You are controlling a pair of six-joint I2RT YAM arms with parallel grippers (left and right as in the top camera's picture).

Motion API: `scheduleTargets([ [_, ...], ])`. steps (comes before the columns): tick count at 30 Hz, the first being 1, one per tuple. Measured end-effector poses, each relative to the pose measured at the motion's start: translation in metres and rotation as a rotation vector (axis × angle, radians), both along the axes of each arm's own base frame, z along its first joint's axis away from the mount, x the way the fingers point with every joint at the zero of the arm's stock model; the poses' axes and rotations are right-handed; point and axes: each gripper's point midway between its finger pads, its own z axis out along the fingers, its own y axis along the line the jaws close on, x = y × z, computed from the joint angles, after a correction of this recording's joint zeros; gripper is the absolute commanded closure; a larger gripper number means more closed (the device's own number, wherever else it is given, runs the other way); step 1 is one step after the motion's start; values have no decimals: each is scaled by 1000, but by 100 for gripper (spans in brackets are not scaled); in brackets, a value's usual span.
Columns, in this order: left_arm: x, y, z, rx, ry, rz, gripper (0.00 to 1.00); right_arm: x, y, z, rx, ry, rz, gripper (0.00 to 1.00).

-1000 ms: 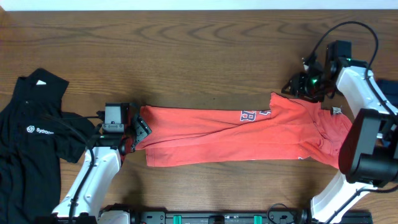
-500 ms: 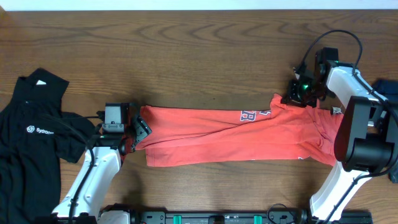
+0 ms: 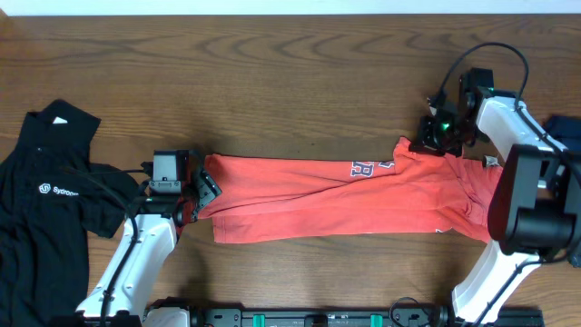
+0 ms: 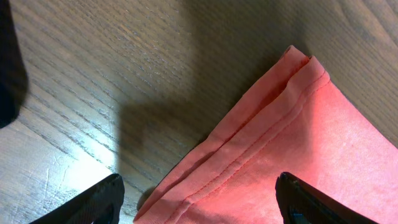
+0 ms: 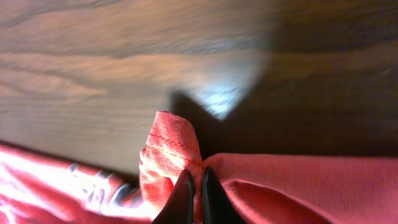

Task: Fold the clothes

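Across the middle of the table (image 3: 272,82) lies the coral-red T-shirt (image 3: 345,204), a band of thin, limp knit with stitched hems, likely light and best taken by corners. The right hand (image 5: 194,186) pinches a bunched corner; the left hand (image 4: 199,202) gapes wide above the left hem, empty. A black collared shirt (image 3: 45,209) lies far left.

On the chest of the black shirt (image 3: 41,213), a small white logo (image 3: 43,189) is followed by a word read only in part, seemingly "Sydro". On the red T-shirt (image 3: 300,211), right of the black shirt, a white-outlined "R" is seen; the remaining letters are folded under.
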Motion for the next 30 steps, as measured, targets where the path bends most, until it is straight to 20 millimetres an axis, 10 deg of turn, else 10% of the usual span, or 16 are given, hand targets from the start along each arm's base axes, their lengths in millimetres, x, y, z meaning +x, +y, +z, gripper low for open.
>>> scheduleTargets([
  [9, 0, 0, 0, 0, 0, 0, 20, -19, 24, 74, -2, -86, 54, 99],
  [30, 0, 0, 0, 0, 0, 0, 20, -110, 87, 49, -13, 209, 245, 99],
])
